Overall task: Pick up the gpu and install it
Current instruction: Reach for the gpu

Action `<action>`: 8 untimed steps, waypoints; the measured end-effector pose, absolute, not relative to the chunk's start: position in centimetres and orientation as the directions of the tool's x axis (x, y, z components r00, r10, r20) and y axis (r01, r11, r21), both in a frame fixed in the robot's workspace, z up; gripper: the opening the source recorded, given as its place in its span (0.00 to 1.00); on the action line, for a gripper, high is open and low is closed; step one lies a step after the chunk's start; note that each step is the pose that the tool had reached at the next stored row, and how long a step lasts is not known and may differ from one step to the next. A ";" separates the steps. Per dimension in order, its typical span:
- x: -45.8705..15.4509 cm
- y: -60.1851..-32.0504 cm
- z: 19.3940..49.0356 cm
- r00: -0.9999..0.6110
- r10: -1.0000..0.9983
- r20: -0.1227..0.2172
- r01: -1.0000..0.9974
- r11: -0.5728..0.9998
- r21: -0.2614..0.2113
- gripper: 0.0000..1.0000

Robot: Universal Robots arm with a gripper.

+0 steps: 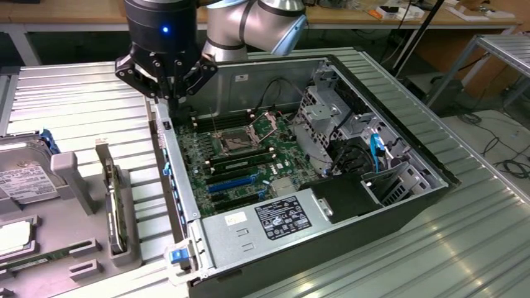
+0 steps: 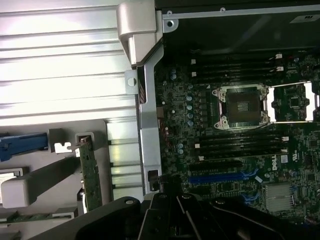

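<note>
Pick-up is pending: the gripper (image 1: 170, 96), clenched empty, is hovering above the computer case (image 1: 184, 186); the gpu (image 1: 113, 192), standing beside the case, likely needs opened jaws.

The word "DELL" stood in white letters on the motherboard (image 2: 283, 159), beside the blue expansion slot (image 2: 220, 177). The black-and-white label (image 1: 285, 216) on the power supply (image 1: 248, 226) carried dense print and marks too small to read. The white label (image 1: 23, 184) on the hard drive (image 1: 29, 167) and the small white sticker (image 1: 241, 77) on the case wall (image 1: 248, 68) were likewise illegible.
</note>
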State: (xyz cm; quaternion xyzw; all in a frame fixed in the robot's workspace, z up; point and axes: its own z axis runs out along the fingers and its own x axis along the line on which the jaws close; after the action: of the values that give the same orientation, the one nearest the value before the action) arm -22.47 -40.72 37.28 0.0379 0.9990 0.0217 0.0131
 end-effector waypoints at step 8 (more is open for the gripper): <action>-23.1 -41.0 37.2 -0.997 0.076 -0.025 0.075 0.996 0.044 0.11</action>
State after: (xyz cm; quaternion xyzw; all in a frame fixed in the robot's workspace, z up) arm -23.13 -41.04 37.16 0.0379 0.9990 0.0217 0.0131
